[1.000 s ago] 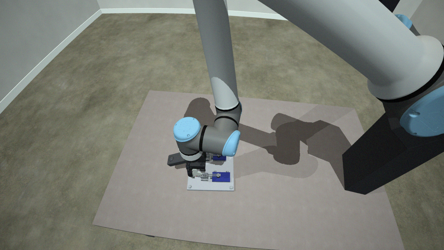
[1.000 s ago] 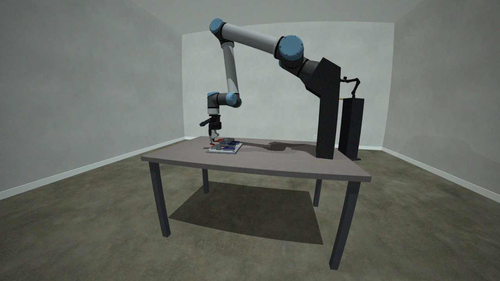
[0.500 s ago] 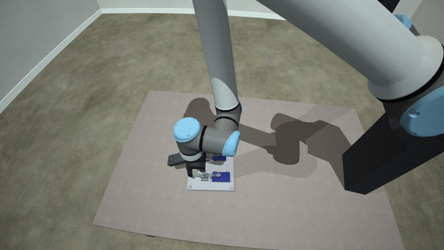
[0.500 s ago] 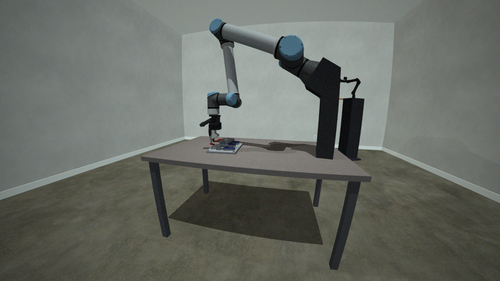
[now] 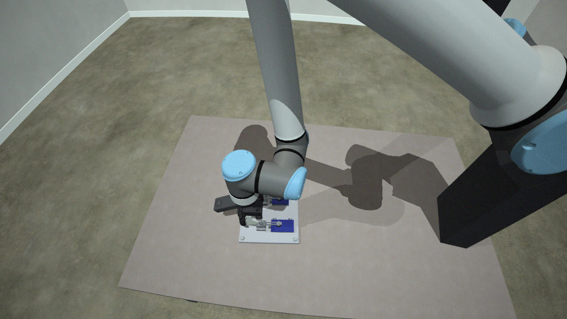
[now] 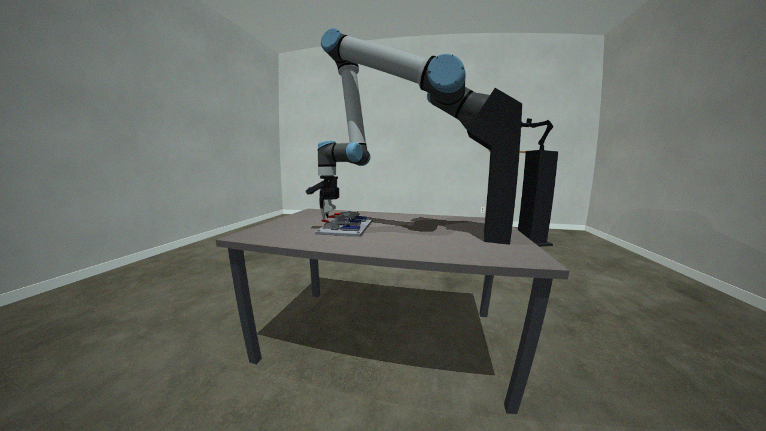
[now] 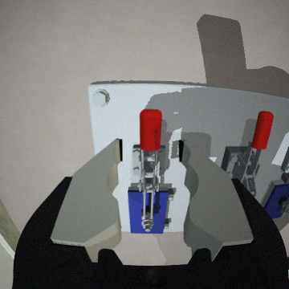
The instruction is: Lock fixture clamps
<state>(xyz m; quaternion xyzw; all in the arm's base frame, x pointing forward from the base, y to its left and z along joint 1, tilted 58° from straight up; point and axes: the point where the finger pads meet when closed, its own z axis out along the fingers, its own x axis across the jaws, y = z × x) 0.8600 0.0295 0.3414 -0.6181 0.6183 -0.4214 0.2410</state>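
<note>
The fixture (image 7: 105, 120), a pale plate near the table's (image 5: 356, 269) front-left part, sits directly under the arm, and the end effector (image 7: 149, 150) hangs over the plate's outermost clamp (image 7: 148, 182) with one grey finger (image 7: 94, 189) on each side of it. The fingers stand partly closed, a moderate gap between them, and nothing is gripped: in the wrist view the red handle (image 7: 151, 129) lies in that gap without touching either side. The step in hand looks like work on this first clamp, whose bar runs out over a blue part (image 7: 136, 213). The handle appears laid down, but that alone does not prove it is locked, so the next move calls for a firm downward push on the red grip until it stops, then a check that the bar lies flat. A second clamp's handle (image 7: 262, 130) shows to the right, its linkage partly in shadow. The third clamp is cut off at the wrist view's right edge, and in the top view the wrist joints cover most of the fixture. In the exterior view the clamps are too small to read.
</note>
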